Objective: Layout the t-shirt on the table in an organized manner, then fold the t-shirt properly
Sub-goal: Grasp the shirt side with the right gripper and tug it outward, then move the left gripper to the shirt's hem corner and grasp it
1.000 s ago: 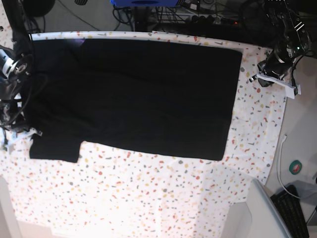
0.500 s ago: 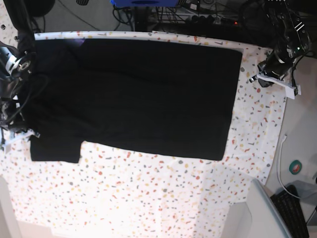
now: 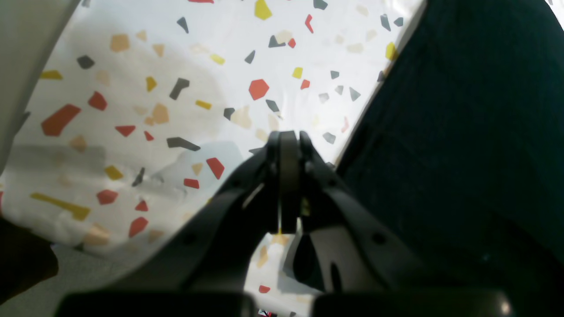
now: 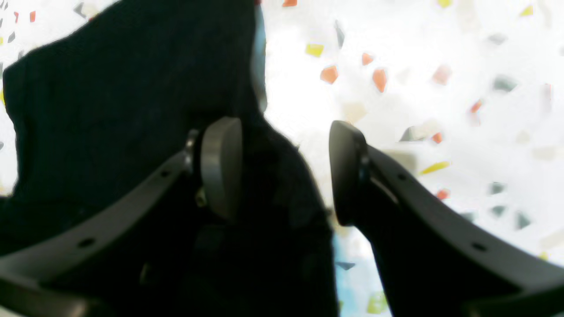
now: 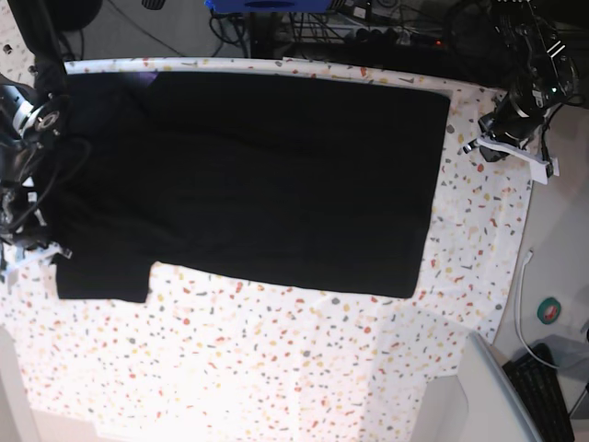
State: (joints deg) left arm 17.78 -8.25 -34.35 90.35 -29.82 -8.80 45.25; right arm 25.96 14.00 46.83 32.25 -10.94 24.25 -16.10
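No readable text, brand, number or sign in any view — t-shirt (image 5: 276, 175) shows plain black, no lettering. Table (image 5: 276, 368) cover carries only coloured flecks, no characters. White tags by the left gripper (image 5: 488, 147) look blank at this size — can't tell if anything is printed on them.
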